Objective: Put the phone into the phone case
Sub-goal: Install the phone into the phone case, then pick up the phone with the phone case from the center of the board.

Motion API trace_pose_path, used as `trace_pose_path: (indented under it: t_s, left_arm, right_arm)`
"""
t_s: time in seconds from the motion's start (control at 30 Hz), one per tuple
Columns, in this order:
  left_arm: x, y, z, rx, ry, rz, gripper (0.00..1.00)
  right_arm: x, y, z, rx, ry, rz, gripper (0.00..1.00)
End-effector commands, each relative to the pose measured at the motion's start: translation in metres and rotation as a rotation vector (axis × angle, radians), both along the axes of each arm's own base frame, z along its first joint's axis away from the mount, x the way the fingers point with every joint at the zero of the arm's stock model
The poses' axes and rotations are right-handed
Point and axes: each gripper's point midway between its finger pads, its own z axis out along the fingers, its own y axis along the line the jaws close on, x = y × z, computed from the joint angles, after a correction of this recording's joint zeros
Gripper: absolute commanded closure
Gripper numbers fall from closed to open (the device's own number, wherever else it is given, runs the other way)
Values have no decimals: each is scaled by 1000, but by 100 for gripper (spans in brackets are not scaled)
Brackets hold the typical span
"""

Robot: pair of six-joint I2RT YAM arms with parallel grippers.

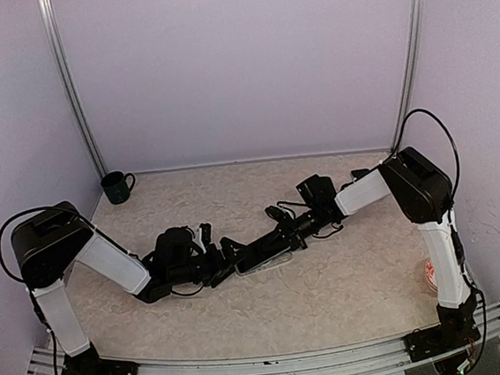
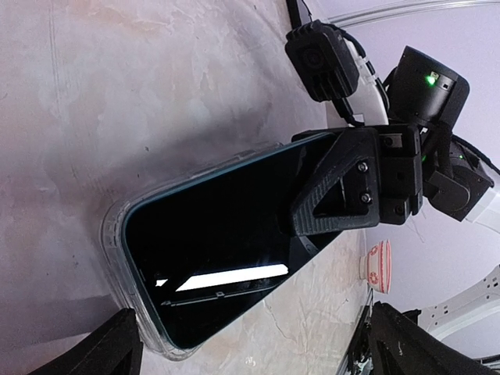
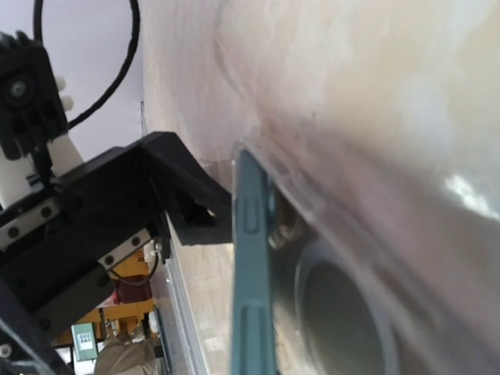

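the phone (image 2: 211,234) lies face up on the table (image 1: 331,295) in the middle of the work area, between the two arms, with the clear case (image 2: 113,258) under it; in the left wrist view the near end of the phone sits inside the clear rim, so that end looks seated; in the right wrist view the teal side of the phone stands off from the case wall, with the round camera hole showing in the gap, so i judge the far end is not yet pressed home; the right claw (image 2: 308,211) has its fingers almost together and most likely pinches the far edge of the phone between them, probably to snap that end down; the left claw (image 1: 221,259) is spread wide apart, one finger on each side of the near end and neither clamped on anything, probably to fence the case and stop it sliding away under the push; a firm, straight press looks needed, since an off-centre one could pop the seated end out; a dark mug (image 1: 117,187) stands well apart at the back left corner, out of the way.
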Motion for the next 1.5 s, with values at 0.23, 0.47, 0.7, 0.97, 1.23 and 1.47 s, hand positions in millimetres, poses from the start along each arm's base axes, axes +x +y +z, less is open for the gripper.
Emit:
trace_pose_path:
  t_s: [0.23, 0.47, 0.7, 0.97, 1.23, 1.47]
  left_arm:
    - [0, -3, -14, 19, 19, -20, 1]
    - [-2, 5, -7, 15, 9, -9, 1]
    - [-8, 15, -5, 22, 8, -10, 1]
    - [-11, 16, -1, 23, -8, -27, 1]
    - [-15, -8, 28, -105, -57, -123, 6]
    - [-19, -21, 48, -183, -81, -184, 10]
  right_arm:
    - [-23, 16, -29, -22, 55, 55, 100]
    - [-29, 16, 3, 112, 28, 70, 100]
    - [-23, 8, 39, 239, -11, 50, 100]
    - [-26, 6, 58, 313, -25, 45, 100]
    - [-32, 10, 64, 333, -87, 63, 100]
    - [-39, 18, 56, 299, -144, 81, 100]
